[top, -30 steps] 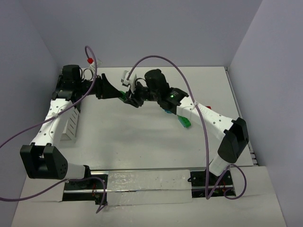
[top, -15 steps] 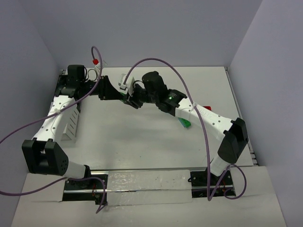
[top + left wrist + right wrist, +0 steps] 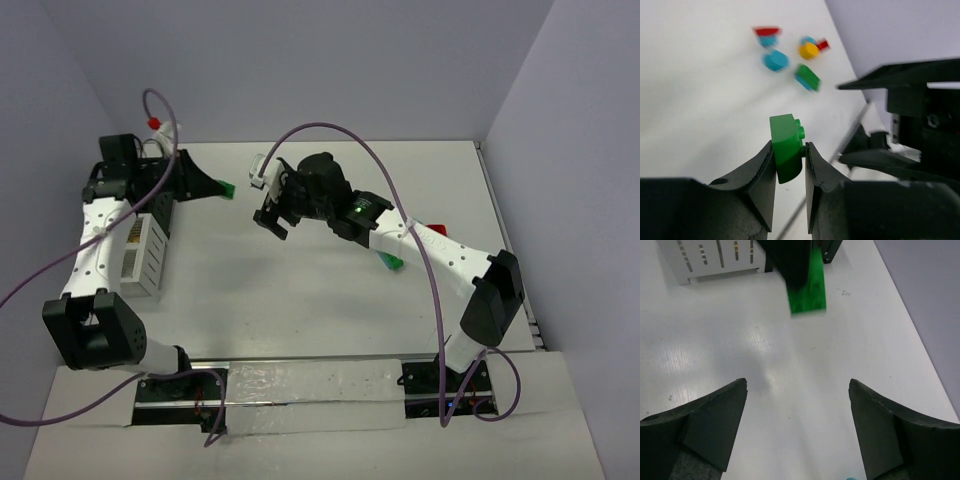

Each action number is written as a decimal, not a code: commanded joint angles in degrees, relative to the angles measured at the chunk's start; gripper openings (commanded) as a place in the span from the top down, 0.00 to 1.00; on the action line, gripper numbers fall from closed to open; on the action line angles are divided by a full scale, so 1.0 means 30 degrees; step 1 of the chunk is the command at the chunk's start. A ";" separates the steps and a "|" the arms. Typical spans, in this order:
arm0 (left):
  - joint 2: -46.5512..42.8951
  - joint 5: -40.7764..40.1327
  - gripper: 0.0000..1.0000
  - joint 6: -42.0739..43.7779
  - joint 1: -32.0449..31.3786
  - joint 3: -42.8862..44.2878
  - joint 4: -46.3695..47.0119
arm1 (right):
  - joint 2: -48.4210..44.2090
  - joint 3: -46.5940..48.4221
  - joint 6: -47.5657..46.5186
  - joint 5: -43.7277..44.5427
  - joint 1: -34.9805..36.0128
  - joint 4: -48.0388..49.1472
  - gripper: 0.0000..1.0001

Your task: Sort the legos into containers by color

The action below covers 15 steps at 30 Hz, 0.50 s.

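One green brick (image 3: 786, 145) sits pinched in your left gripper (image 3: 790, 160), near the white container (image 3: 143, 262); right gripper (image 3: 797, 385) spread, empty. Hold it level; let go only low inside a container.

The green brick (image 3: 786, 147) is smooth glossy plastic; the white table (image 3: 715, 340) shows a ribbed sheen.

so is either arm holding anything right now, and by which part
The left fingers pinch a green brick by its lower half; the top sticks out. The right fingers are open and empty.
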 commanded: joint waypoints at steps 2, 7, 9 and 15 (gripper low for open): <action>0.1410 -0.2369 1.00 0.4267 0.4895 0.4064 -0.3381 | -0.1368 -0.0717 0.0520 0.1665 0.0016 0.0758 0.07; 0.3090 -0.6503 1.00 0.7328 0.7609 0.6021 -0.4721 | -0.1744 -0.1654 0.0957 0.1756 -0.0360 0.0472 0.05; 0.3951 -0.7975 1.00 0.8059 0.8285 0.6638 -0.4689 | -0.1878 -0.1883 0.1124 0.1706 -0.0610 0.0377 0.05; 0.6069 -1.0135 1.00 0.8991 0.8577 0.7719 -0.4245 | -0.1839 -0.2061 0.1916 0.1475 -0.1577 -0.0281 0.05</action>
